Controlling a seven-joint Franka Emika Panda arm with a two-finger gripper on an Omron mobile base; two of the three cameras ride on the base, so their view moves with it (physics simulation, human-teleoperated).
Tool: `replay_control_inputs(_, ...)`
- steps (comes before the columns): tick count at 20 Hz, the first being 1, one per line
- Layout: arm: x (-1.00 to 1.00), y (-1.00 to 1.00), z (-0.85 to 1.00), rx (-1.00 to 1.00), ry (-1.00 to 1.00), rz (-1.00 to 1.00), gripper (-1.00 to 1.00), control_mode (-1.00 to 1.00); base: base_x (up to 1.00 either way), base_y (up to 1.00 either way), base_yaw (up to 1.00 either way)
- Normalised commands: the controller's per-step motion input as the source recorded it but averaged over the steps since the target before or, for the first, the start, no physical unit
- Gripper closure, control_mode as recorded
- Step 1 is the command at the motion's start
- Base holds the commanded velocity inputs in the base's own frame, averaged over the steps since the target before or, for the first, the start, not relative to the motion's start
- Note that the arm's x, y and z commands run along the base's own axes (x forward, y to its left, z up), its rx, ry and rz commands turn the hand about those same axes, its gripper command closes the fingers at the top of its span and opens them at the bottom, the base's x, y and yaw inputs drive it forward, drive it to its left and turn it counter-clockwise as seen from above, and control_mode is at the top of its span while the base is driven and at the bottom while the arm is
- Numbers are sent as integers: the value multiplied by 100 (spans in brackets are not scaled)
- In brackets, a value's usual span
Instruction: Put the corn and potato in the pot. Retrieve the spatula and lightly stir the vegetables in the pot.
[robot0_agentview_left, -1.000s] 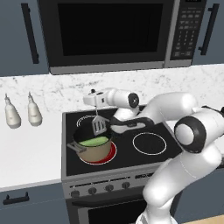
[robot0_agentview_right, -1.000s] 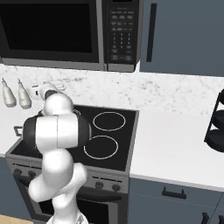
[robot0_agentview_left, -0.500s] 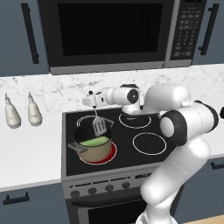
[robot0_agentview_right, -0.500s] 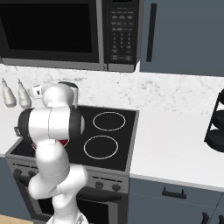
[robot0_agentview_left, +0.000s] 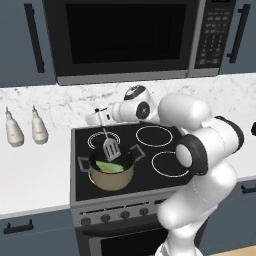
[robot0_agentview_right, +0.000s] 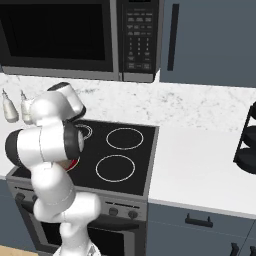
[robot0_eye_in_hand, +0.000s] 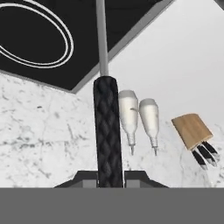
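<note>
Change: over the last second the white arm has swung further left across the stove; the spatula head stays just above the pot, and the pot and corn have shifted slightly.
Room: dark blue-grey wall cabinets (robot0_agentview_right: 210, 40) run along the top, with a black built-in microwave (robot0_agentview_left: 125, 37) over the stove and a white marbled backsplash (robot0_agentview_right: 200, 107) behind.
Bench: a plain white bench (robot0_agentview_right: 200, 165) runs on both sides of the stove; in the right base view a dark tiered rack (robot0_agentview_right: 247, 142) stands at its far right edge.
Stove: a black glass cooktop (robot0_agentview_left: 150, 150) with four white ring burners, knobs along the front panel below.
Pot: a short round tan pot with dark side handles (robot0_agentview_left: 112, 172) sits on the front left burner.
Pot contents: the green-husked corn cob (robot0_agentview_left: 109, 167) lies inside; I cannot tell whether the potato is in there.
Bottles: two small white bottles (robot0_agentview_left: 25, 129) stand side by side on the bench left of the stove; in the hand view a tan knife block (robot0_eye_in_hand: 192, 131) is beside them.
Spatula: the slim grey spatula with slotted square head (robot0_agentview_left: 111, 149) hangs head-down, tilted, its head over the pot's rim above the corn.
Fingers: the gripper (robot0_agentview_left: 100, 118) is clenched on the spatula's dark textured handle, seen between the fingers (robot0_eye_in_hand: 87, 178) in the hand view.
</note>
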Motion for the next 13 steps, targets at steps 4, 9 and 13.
replay_control_inputs(4, 5, 6, -4, 1, -24, -15, 100, -100, 0, 0, 0)
replay_control_inputs(9, 1, -3, -18, 5, -6, -16, 100, -100, 0, 0, 0)
replay_control_inputs(13, -10, -13, -69, 8, 0, -18, 100, -100, 0, 0, 0)
